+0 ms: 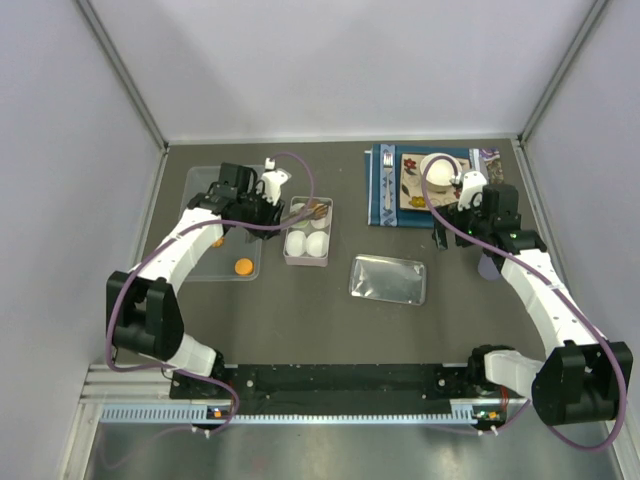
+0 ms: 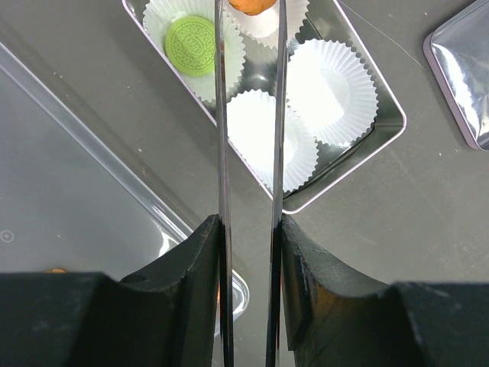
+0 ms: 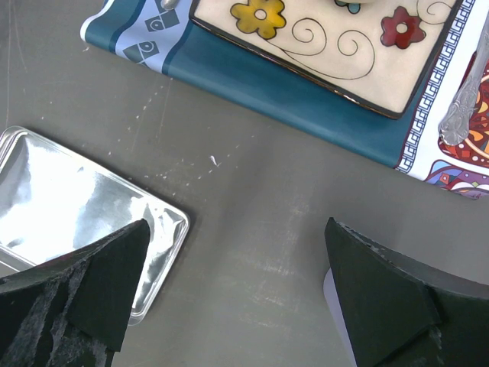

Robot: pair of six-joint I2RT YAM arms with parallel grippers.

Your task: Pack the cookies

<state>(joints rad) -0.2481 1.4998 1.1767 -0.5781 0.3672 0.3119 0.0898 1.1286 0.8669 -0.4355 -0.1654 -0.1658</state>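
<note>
The metal box (image 1: pixel 290 258) holds four white paper cups. A green cookie (image 2: pixel 191 44) lies in one far cup. My left gripper (image 2: pixel 250 229) is shut on thin metal tongs (image 2: pixel 221 138) that reach over the box (image 2: pixel 382 130). An orange cookie (image 2: pixel 252 4) sits between the tong tips at the top edge, over another far cup. Two near cups (image 2: pixel 328 92) are empty. In the top view the left gripper (image 1: pixel 262 207) is at the box's left side. Two orange cookies (image 1: pixel 243 266) lie in the clear tray (image 1: pixel 205 185). My right gripper (image 3: pixel 237 283) is open and empty over bare table.
The box's shiny lid (image 1: pixel 388 279) lies flat right of the box and shows in the right wrist view (image 3: pixel 69 206). A blue placemat (image 1: pixel 385 200) with a patterned plate (image 3: pixel 336 46) and cutlery lies at the back right. A pale disc (image 1: pixel 487 268) lies by the right arm.
</note>
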